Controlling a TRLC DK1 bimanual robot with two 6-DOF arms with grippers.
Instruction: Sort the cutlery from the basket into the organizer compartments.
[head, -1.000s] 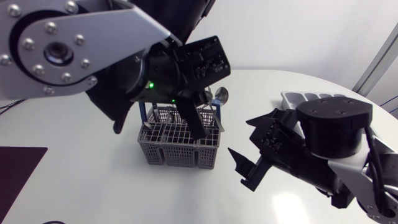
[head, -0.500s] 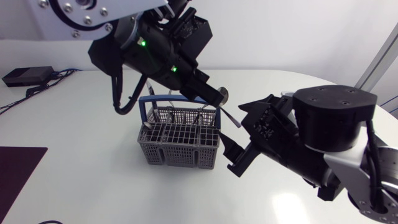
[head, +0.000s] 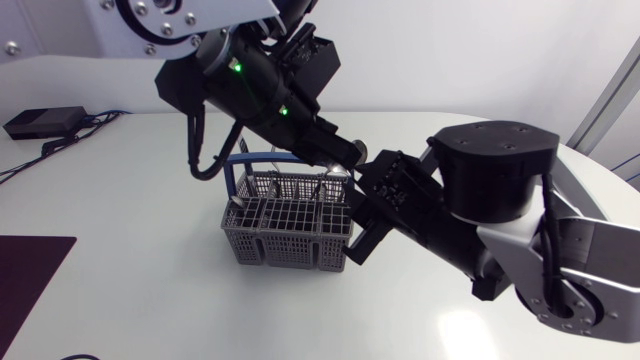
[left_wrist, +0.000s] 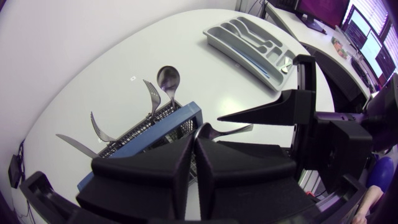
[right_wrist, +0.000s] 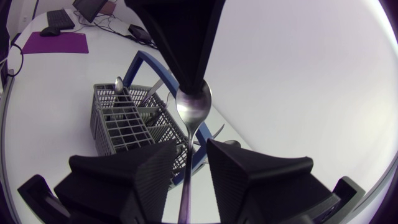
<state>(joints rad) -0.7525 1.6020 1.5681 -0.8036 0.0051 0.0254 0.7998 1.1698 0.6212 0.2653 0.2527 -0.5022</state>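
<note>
My left gripper (left_wrist: 196, 134) is shut on the bowl of a silver spoon (left_wrist: 231, 131), held above the right end of the grey wire basket (head: 285, 235). In the right wrist view the spoon (right_wrist: 193, 106) hangs from the left gripper's fingers (right_wrist: 180, 37), and its handle runs down between my right gripper's (right_wrist: 189, 150) fingers. A gap shows on both sides of the handle, so that gripper is open. In the head view the right gripper (head: 362, 205) sits just under the left gripper (head: 345, 155). The grey organizer (left_wrist: 249, 34) lies beyond the right arm.
The basket (left_wrist: 180, 113) has a blue handle and still holds a spoon (left_wrist: 168, 78), forks (left_wrist: 151, 93) and a knife (left_wrist: 71, 143) standing upright. A dark mat (head: 30, 270) lies at the table's left edge.
My left arm kept the spoon above the basket and turned its wrist. The right gripper came left to the spoon, and its fingers narrowed around the handle.
</note>
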